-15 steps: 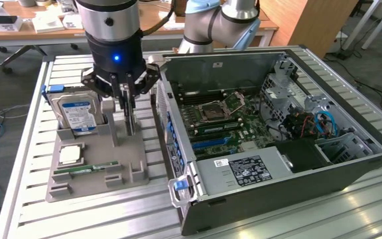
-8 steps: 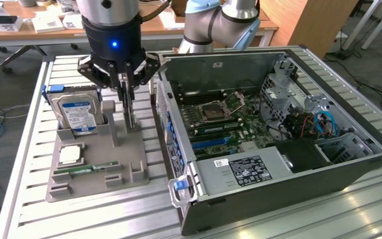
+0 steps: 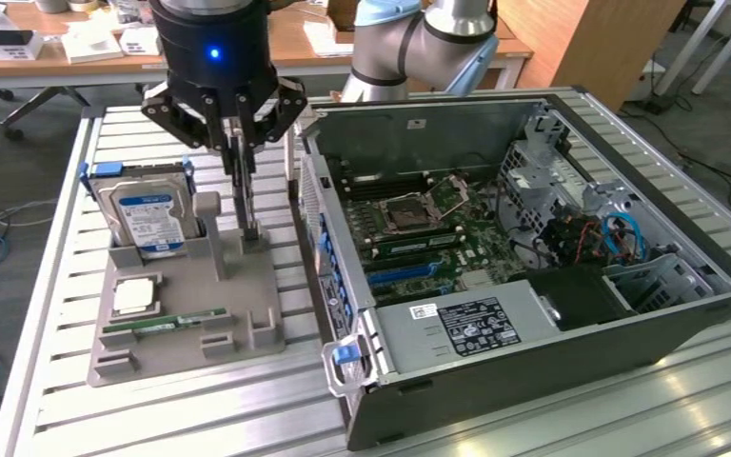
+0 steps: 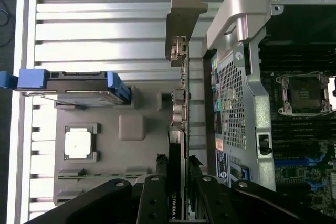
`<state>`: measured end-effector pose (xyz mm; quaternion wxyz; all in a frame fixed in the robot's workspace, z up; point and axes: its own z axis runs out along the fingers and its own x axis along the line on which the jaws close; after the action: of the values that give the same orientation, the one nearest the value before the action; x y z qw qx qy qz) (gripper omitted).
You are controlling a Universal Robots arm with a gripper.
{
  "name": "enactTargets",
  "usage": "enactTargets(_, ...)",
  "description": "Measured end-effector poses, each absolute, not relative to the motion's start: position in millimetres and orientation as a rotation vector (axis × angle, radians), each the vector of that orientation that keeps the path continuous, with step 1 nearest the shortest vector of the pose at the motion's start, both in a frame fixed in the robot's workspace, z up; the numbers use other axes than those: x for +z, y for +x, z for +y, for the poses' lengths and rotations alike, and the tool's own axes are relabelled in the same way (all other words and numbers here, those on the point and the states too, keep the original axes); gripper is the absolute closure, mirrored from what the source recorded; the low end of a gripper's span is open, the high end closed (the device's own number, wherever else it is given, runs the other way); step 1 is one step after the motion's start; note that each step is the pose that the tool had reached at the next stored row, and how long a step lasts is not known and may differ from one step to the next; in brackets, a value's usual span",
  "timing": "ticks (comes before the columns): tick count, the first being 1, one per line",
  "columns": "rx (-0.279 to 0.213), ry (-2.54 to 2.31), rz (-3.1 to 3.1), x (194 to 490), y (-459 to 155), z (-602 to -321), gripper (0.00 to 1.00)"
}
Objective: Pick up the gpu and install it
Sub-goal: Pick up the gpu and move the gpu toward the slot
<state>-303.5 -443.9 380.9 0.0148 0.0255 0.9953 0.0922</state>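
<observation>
Gripping the gpu (image 3: 245, 195) by its upper edge, the gripper (image 3: 239, 143) is clamped with a finger on each face of the card. The gpu (image 4: 185, 93) stands upright and edge-on, its lower end at a slot post of the grey holder (image 3: 187, 352); whether it is lifted free cannot be told. The holder lies near the worktop (image 3: 213, 409) edge on the exterior view's left, also carrying a hard drive (image 3: 149, 214), a processor chip (image 3: 134, 295) and a memory stick (image 3: 168, 324). Just beside it, toward the right edge, lies the open computer case (image 3: 417, 133)
</observation>
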Motion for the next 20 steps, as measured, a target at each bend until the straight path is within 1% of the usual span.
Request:
enactTargets(15,0.3,0.08,3.097,414.0,-303.5,-443.9,0.74)
enactTargets(20,0.3,0.08,3.097,414.8,-303.5,-443.9,0.74)
